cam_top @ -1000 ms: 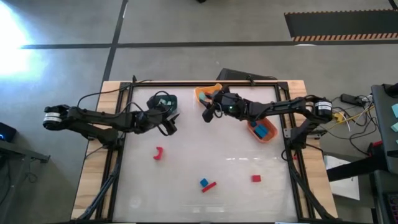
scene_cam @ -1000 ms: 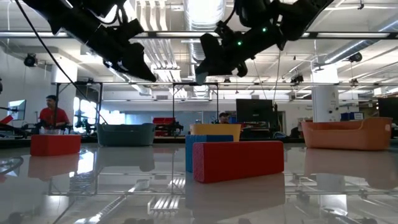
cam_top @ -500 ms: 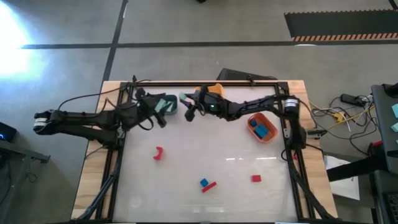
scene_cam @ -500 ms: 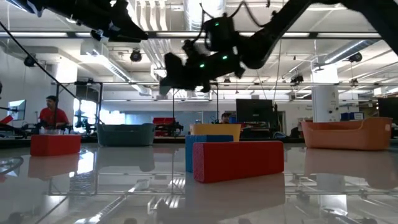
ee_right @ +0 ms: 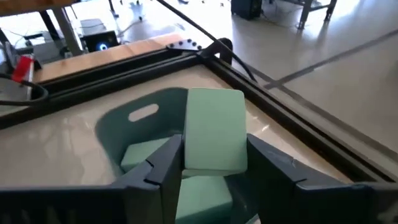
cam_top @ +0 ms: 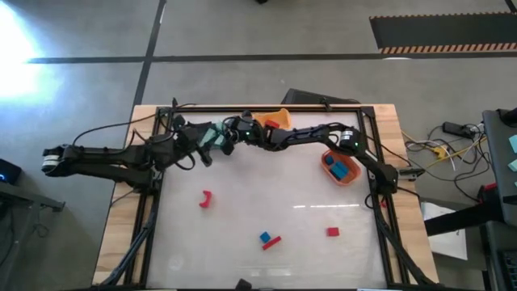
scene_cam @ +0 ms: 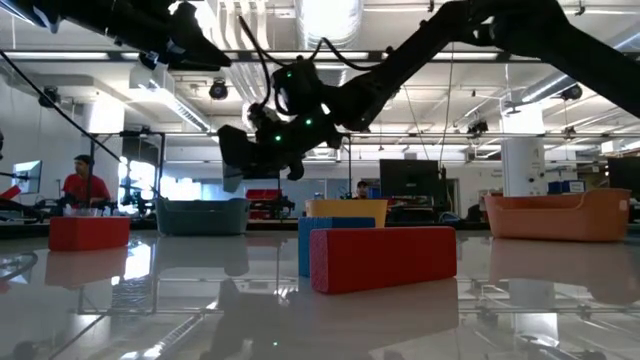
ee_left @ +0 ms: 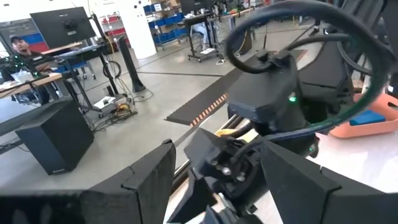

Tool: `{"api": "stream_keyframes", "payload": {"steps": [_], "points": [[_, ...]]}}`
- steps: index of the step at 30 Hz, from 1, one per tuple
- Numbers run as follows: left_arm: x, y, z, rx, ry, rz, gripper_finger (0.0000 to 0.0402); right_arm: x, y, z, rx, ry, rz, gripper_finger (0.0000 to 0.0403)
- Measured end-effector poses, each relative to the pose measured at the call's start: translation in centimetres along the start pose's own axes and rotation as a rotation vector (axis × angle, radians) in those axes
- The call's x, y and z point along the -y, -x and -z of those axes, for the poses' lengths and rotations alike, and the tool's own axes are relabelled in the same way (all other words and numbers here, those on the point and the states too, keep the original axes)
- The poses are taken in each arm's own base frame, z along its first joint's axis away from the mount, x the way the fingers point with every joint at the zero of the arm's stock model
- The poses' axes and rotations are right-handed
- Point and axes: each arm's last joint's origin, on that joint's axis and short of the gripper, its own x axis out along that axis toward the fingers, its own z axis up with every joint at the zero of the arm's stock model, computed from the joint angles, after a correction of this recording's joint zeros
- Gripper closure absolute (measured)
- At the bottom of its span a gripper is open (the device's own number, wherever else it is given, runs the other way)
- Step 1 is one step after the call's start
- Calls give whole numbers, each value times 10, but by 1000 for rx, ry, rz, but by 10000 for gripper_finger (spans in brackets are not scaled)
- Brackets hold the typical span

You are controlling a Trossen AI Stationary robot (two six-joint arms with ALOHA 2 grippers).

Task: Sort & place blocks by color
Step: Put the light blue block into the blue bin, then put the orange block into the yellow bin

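1. A mint green block (ee_right: 214,127) stands upright between the fingers of the right gripper (ee_right: 214,165), which is clenched on it directly above the dark teal bin (ee_right: 115,127).
2. Inside that bin lie more mint green blocks (ee_right: 146,154) (one flat against the wall, another under the held piece).
3. From above, the right gripper (cam_top: 229,132) reaches across the far edge of the table, over the teal bin (cam_top: 212,134) near the far left corner.
4. The left gripper (cam_top: 184,139) hovers just beside the same bin, fingers spread wide and holding nothing (its wrist view looks straight at the right arm's wrist).
5. Behind the right arm sits the yellow-orange bin (cam_top: 277,118); the orange bin (cam_top: 343,175) at the right side holds blue blocks (cam_top: 340,169).
6. On the open table (cam_top: 307,202) remain a red arch (cam_top: 206,199), a blue cube (cam_top: 264,237) touching a red bar (cam_top: 272,242), and a red cube (cam_top: 332,232) well apart to the right.
7. In the low view the red bar (scene_cam: 383,258) stands in front of the blue cube (scene_cam: 318,240), with another red block (scene_cam: 89,232) off to the left.
8. A person in a red top (scene_cam: 85,183) is in the room beyond the table.
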Motion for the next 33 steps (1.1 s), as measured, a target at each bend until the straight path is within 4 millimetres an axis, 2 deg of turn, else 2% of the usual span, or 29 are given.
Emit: {"api": "stream_keyframes", "payload": {"steps": [9, 16, 21, 26, 33], "points": [[2, -2, 4, -15, 4, 2, 182, 0, -3, -1, -53, 18, 7, 205], [4, -2, 6, -27, 95, 18, 182, -1, 19, -24, -151, 90, 2, 198], [12, -3, 10, -48, 183, 83, 182, -9, 53, -44, -318, 185, -16, 198], [28, -3, 24, -113, 280, 158, 182, -18, 94, -59, -420, 254, -44, 198], [52, 2, 43, -283, 413, 220, 182, -25, 156, -63, -372, 254, -90, 205]]}}
